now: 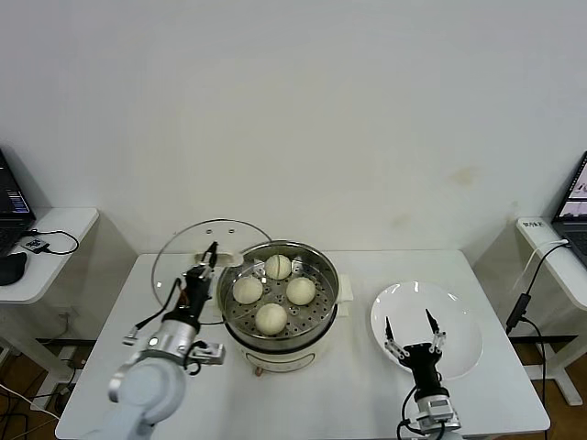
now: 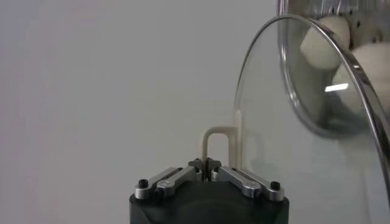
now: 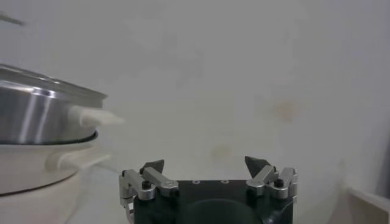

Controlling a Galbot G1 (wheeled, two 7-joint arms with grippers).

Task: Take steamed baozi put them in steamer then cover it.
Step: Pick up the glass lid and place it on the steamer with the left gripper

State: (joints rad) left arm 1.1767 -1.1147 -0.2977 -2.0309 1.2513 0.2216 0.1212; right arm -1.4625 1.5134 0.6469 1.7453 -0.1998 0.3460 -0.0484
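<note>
— Four steamed baozi (image 1: 272,291), do you see where they lie?

— Yes, all four are inside the steamer (image 1: 319,321), on its perforated tray. The steamer stands in the middle of the white table (image 1: 367,394).

— And the cover (image 1: 183,249)?

— It is roughly level, at the steamer's left side, lifted off the table. The left gripper (image 1: 210,258) has it by the whitish handle (image 2: 218,143) — in the left wrist view the fingers are pressed together on the base of that handle, and the buns show through the glass.

— What about the other arm?

— The right gripper (image 1: 412,326) hovers over the white plate (image 1: 459,353), to the right of the steamer. Its two fingers (image 3: 257,165) are spread wide apart and hold nothing. The plate has nothing on it.
</note>
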